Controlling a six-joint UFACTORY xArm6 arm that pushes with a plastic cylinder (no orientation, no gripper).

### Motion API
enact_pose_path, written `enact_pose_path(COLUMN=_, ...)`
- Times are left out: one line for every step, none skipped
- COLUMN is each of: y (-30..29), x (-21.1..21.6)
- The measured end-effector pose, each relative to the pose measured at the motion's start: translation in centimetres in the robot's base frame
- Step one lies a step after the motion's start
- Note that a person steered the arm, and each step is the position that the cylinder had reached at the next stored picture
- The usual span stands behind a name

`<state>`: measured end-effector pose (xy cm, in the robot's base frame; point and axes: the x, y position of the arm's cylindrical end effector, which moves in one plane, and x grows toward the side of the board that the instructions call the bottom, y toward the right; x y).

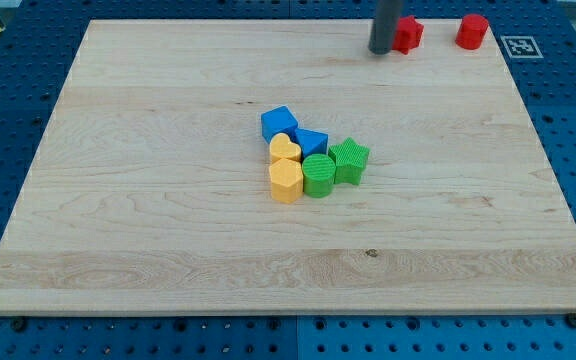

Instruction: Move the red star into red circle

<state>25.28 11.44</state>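
The red star (407,34) lies near the board's top edge, right of centre. The red circle (473,31) lies further to the view's right, a short gap away from the star. My tip (382,51) comes down from the view's top and stands right against the star's left side, touching it or nearly so. The rod hides a little of the star's left edge.
A cluster sits at the middle of the wooden board (168,200): a blue cube (279,123), a blue block (311,142), a yellow heart (285,150), a yellow hexagon (285,181), a green circle (319,174) and a green star (349,160). A marker tag (521,45) lies off the top right corner.
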Motion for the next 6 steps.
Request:
enact_pose_path(y=0.4, x=-1.4)
enact_pose_path(y=3.1, x=-1.4)
enact_pose_path(y=5.4, x=-1.4)
enact_pose_path(y=6.4, x=-1.4)
enact_pose_path(y=6.6, x=-1.4)
enact_pose_path(y=6.6, x=-1.4)
